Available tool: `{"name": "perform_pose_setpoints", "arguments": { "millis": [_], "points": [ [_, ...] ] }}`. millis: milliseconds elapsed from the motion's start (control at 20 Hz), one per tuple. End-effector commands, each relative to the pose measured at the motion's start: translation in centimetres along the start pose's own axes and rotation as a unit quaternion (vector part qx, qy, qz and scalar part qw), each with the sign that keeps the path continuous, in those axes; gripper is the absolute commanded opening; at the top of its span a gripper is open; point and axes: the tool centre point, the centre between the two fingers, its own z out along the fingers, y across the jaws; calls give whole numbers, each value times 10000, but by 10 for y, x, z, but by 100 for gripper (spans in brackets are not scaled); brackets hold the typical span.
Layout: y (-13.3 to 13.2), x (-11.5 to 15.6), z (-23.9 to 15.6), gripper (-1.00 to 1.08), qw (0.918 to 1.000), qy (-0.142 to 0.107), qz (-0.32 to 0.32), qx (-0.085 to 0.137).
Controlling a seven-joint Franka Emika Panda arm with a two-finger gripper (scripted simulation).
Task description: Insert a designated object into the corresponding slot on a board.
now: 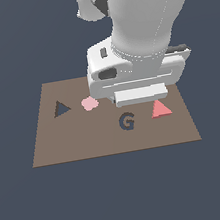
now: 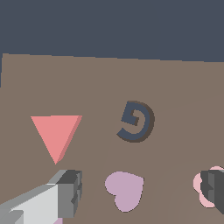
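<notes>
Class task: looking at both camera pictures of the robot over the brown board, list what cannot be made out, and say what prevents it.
- Mauve heart-shaped blob: absent from the exterior view, hidden under the gripper body.
- Dark triangular slot: outside the wrist view's frame.
- Pink lumpy blob: in the wrist view, partly covered by a gripper finger and cut by the edge.
- Gripper fingertips: hidden in the exterior view by the gripper body.

— What sort of place is this?
— No real room: a computer-made test scene. A flat brown board (image 1: 112,142) floats on plain slate-blue ground (image 1: 27,212), without walls or furniture.
— Anything else?
— Untextured, evenly coloured surfaces under a smooth white robot arm (image 1: 142,15).
</notes>
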Motion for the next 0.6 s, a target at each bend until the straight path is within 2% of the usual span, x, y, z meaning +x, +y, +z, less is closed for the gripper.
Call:
{"name": "perform_pose_setpoints", "arguments": {
  "millis": [0, 250, 550],
  "points": [
    [-26, 2, 18, 100, 10000, -34, -38, 16],
    [-64, 7, 44, 100, 9999, -83, -92, 37],
    [-87, 11, 60, 100, 9998, -112, -126, 49]
  ]
}}
